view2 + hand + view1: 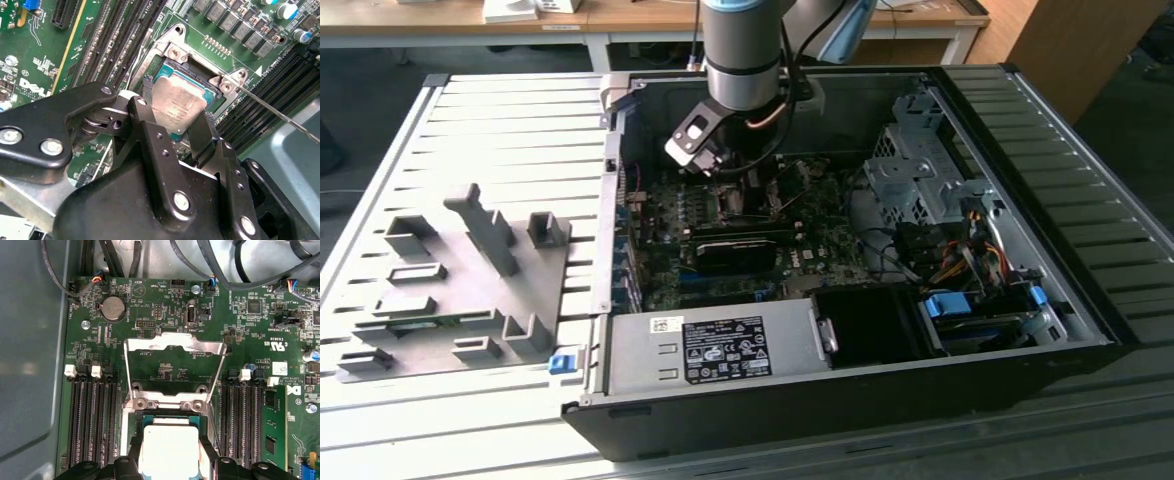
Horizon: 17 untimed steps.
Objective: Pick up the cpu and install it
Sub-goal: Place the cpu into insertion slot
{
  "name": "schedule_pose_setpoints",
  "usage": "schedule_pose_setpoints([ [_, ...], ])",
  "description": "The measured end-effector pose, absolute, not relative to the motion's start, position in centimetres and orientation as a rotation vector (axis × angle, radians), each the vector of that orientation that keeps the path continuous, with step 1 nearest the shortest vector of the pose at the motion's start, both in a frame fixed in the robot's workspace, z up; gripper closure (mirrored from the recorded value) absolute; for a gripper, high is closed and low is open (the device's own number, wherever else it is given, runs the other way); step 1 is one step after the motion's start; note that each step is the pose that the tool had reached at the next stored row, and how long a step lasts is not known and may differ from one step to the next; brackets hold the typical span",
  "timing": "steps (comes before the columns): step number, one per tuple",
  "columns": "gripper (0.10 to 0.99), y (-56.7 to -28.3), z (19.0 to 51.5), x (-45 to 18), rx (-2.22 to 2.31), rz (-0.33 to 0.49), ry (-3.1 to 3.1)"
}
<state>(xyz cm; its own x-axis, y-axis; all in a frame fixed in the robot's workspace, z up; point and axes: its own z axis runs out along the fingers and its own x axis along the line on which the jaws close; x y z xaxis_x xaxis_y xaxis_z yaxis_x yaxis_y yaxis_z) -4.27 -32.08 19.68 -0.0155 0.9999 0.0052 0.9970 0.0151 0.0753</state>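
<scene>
Gripping the cpu (pixel 180 97) with the tool (pixel 175 112), fingers (pixel 202 132) clenched against two opposite edges of its silvery lid. Holding it square within the socket (pixel 165 402) on the motherboard (pixel 150 310), possibly already seated, though hard to tell. Reaching low inside the open computer case (pixel 854 400). Past the socket, hinged load plate (pixel 172 345) flipped up; flanking the socket, dark memory slots (pixel 92 420).
</scene>
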Motion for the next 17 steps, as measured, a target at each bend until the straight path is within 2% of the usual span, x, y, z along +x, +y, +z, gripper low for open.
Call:
schedule_pose_setpoints([
  [17,0.549,-32.08,19.45,-4.32,2.169,0.090,2.203],
])
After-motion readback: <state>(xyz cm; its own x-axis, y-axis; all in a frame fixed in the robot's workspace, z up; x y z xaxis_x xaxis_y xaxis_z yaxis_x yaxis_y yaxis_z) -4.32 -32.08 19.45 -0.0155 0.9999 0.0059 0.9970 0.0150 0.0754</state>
